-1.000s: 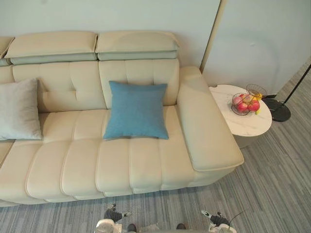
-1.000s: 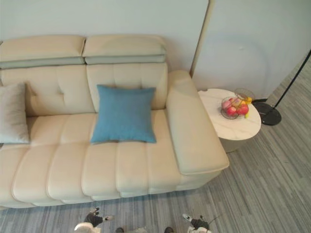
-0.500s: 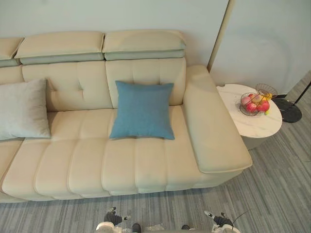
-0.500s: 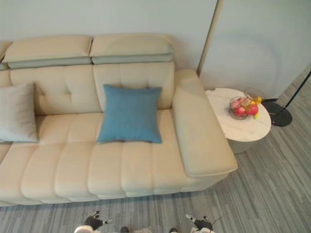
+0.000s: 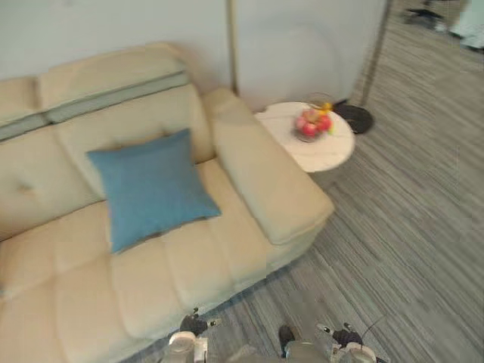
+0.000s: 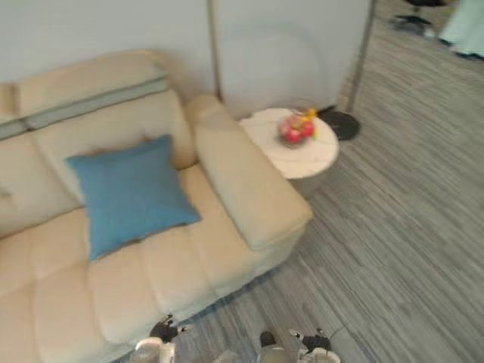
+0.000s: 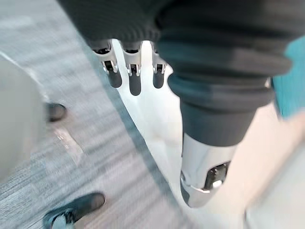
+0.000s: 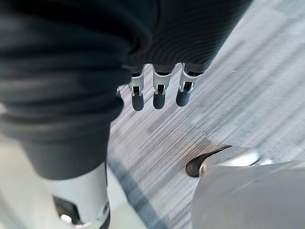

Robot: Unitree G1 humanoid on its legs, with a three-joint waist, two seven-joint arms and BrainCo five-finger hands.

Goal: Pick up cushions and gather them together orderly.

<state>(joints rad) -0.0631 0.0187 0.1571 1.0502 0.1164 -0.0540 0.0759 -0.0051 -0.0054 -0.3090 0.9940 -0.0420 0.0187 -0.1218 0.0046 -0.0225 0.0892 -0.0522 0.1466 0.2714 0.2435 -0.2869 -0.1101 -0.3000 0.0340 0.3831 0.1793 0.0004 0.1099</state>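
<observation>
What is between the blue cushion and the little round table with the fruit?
The wide armrest lies between the blue cushion and the round table, plain in both eye views.

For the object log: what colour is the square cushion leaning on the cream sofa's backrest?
Plain blue; the square fabric cushion shows best in the left eye view.

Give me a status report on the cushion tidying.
Done: nothing that shows yet. The blue cushion leans against the backrest of the sofa, untouched. In hand: nothing; the left hand and the right hand both hang open, fingers straight and empty. Left: the whole job, picking up the blue cushion and grouping it neatly with any others.
</observation>
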